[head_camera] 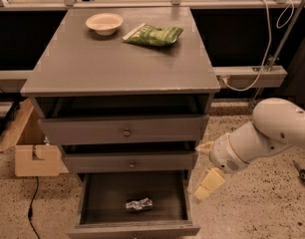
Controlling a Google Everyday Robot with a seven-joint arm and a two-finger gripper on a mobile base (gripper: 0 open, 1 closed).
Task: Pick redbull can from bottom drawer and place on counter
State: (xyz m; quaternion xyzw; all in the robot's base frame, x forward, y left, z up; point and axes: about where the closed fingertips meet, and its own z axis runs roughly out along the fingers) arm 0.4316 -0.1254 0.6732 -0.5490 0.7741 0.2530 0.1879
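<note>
The redbull can, crinkled and silver, lies on its side on the dark floor of the open bottom drawer, near the front middle. My gripper hangs at the end of the white arm just right of the cabinet, level with the middle drawer and above the bottom drawer's right edge. Its two cream fingers are spread apart and hold nothing. It is up and to the right of the can and apart from it. The grey counter tops the cabinet.
A pale bowl and a green snack bag sit at the back of the counter. The two knobbed upper drawers are slightly ajar. A cardboard box stands on the floor at left. Cables hang at right.
</note>
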